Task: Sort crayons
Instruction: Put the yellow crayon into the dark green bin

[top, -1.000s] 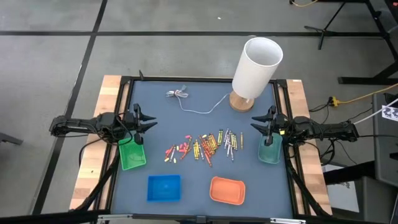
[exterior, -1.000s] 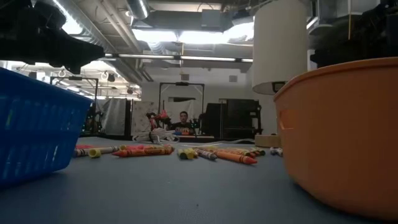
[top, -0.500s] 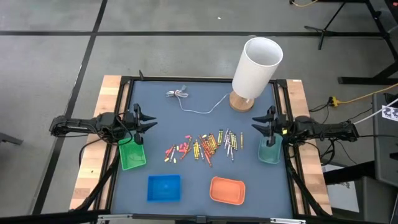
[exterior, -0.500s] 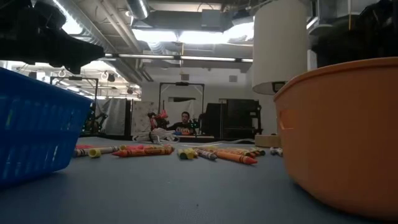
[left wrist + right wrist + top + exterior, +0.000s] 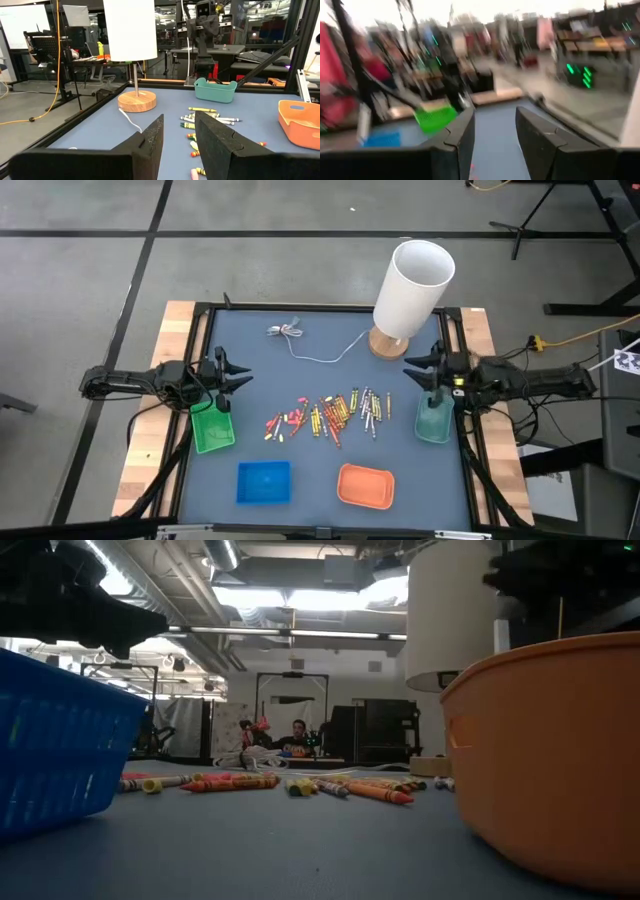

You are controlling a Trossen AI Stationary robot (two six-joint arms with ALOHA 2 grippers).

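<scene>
The crayons lie loose in a scattered band near the middle of the blue-grey worktop, with reds and pinks toward the left arm's side, oranges and yellows in the middle and grey ones toward the right arm's side. None of them is in a tray.

The left pincer hangs at the worktop's left edge, just above the green tray, its fingers apart and holding nothing. The right pincer is at the opposite edge, over the teal tray and close to the lamp's wooden base; its fingers also stand apart with nothing between them. Both pincers are well apart from the crayons.

A blue tray and an orange tray sit side by side on the near part of the worktop, below the crayons in the high view. The lamp with a white shade stands at the far right corner, and its thin white cable runs across the far part of the worktop. In the low view a person sits far back in the room.
</scene>
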